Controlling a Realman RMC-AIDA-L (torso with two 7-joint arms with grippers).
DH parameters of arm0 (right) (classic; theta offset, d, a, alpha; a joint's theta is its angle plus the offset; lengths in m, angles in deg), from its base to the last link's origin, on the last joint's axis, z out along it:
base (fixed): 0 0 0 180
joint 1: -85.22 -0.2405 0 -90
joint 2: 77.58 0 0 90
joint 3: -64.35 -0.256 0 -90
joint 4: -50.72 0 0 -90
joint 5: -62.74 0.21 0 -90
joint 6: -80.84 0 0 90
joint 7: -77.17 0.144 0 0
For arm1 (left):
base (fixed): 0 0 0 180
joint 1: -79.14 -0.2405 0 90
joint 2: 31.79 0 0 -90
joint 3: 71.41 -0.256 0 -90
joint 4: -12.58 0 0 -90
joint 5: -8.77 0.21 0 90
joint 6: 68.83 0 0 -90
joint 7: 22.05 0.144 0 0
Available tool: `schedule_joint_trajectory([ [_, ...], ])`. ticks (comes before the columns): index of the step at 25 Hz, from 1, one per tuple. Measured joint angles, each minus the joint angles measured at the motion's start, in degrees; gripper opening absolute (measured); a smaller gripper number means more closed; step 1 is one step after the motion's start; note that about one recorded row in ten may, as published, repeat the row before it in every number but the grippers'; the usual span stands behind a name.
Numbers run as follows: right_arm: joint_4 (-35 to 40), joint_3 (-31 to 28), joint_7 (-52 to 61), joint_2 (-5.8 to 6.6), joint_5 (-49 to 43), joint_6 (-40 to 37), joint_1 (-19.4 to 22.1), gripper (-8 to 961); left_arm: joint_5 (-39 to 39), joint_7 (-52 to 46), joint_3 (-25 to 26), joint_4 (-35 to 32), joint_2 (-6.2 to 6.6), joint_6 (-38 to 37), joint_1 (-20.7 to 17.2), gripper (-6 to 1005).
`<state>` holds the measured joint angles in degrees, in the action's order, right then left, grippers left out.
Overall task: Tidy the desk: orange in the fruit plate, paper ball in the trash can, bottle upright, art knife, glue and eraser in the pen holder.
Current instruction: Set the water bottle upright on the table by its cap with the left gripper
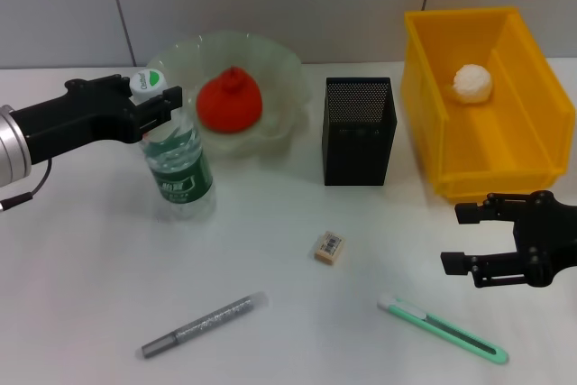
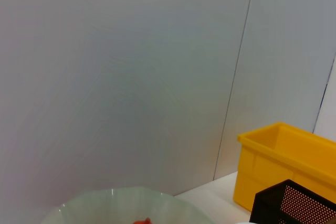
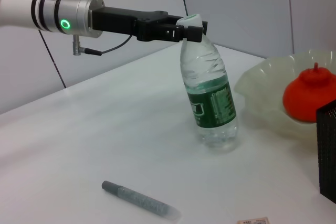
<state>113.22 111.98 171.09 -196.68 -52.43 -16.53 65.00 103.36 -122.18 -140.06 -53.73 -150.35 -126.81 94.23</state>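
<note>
The bottle [image 1: 180,169] stands upright on the desk [image 1: 90,268], left of the fruit plate [image 1: 279,74]. My left gripper [image 1: 155,101] is shut on its neck just under the white cap; this also shows in the right wrist view [image 3: 189,29]. The orange [image 1: 230,101] lies in the fruit plate. The paper ball [image 1: 471,81] lies in the trash can [image 1: 514,160]. The eraser [image 1: 329,247], glue [image 1: 203,325] and art knife [image 1: 442,327] lie on the desk in front of the pen holder [image 1: 358,130]. My right gripper [image 1: 462,238] is open and empty, above the desk in front of the trash can.
The grey wall runs behind the desk. The trash can stands at the back right, close to my right gripper. The pen holder stands between the fruit plate and the trash can.
</note>
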Motion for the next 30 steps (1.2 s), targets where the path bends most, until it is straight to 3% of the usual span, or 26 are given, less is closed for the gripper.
schedule_joint_trajectory([
  [15, -1.0, 0.0, -0.2, 0.00, -0.1, 0.5, -0.6, 719, -3.3, 5.8, -0.1, 2.5, 0.01, -2.5, -1.0, 465],
  [19, -1.3, 0.0, -0.2, 0.01, -0.1, 0.5, -0.8, 717, -11.8, 16.5, -0.7, 6.0, -0.17, -3.5, -2.8, 469],
  [23, -1.5, 0.0, -0.5, -0.02, -0.1, 0.5, -0.8, 714, -14.2, 20.1, -0.8, 8.8, -0.12, -4.2, -2.9, 473],
  [30, -2.3, 0.0, -0.8, -0.05, -0.1, 0.6, -0.9, 710, -14.3, 21.4, -0.5, 10.9, -0.03, -5.0, -2.2, 675],
])
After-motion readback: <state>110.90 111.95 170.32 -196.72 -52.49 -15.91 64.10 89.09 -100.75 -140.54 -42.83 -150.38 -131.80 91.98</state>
